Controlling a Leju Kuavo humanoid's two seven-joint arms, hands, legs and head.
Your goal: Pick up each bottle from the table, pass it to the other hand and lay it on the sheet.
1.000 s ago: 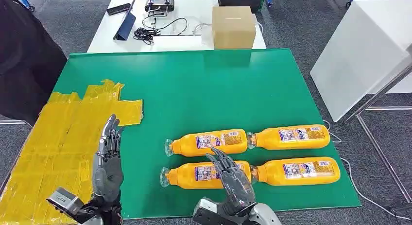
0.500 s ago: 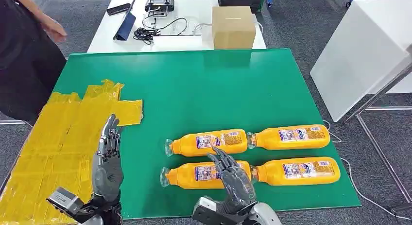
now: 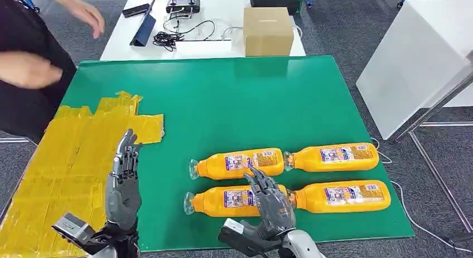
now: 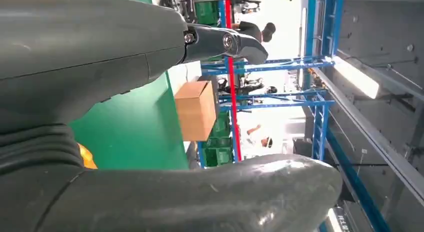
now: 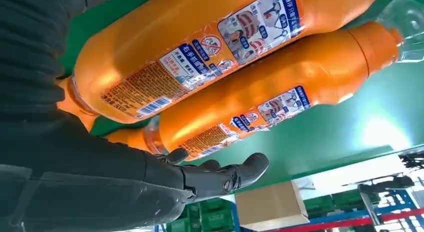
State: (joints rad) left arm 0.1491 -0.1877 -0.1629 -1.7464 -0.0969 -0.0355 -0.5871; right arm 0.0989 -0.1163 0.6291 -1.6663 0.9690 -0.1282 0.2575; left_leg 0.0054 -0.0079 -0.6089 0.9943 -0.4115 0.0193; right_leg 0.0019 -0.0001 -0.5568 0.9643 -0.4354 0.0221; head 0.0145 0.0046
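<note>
Right hand (image 3: 273, 205) over the near-left orange bottle (image 3: 231, 200), fingers spread and slightly curled above its base end, nothing gripped; contact with the bottle not determinable from the head view, and in the right wrist view fingers (image 5: 220, 177) seen apart beside the bottles, not closed. Left hand (image 3: 124, 183) raised and flat beside the boundary of the yellow sheet (image 3: 61, 169), fingers straight and close together, holding nothing. Four bottles lying on the green table (image 3: 234, 102) in two rows, none yet on the sheet: near-left under the right hand, near-right bottle (image 3: 340, 195) with its neck just beside the first bottle's base, far-left bottle (image 3: 240, 163) and far-right bottle (image 3: 332, 157) immediately behind. Risks noted, as judgement: round bodies lying on their sides, likely to roll if pressed from above off-centre; tight packing, so fingers closing behind the near-left bottle likely to nudge the far-left one or catch between the two; grasp falling near the base rather than mid-body, likely to let the neck end droop on lifting; smooth label film, prone to slip during the hand-to-hand pass. Sheet surface wrinkled and patched, so a bottle laid there possibly rolling or resting unevenly. Farther back, a person's hands (image 3: 33, 68) near the table's far-left corner, within possible reach of the left arm. Beyond, a white table with cardboard box (image 3: 268, 29) and cables (image 3: 178, 35), well apart from the work.
</note>
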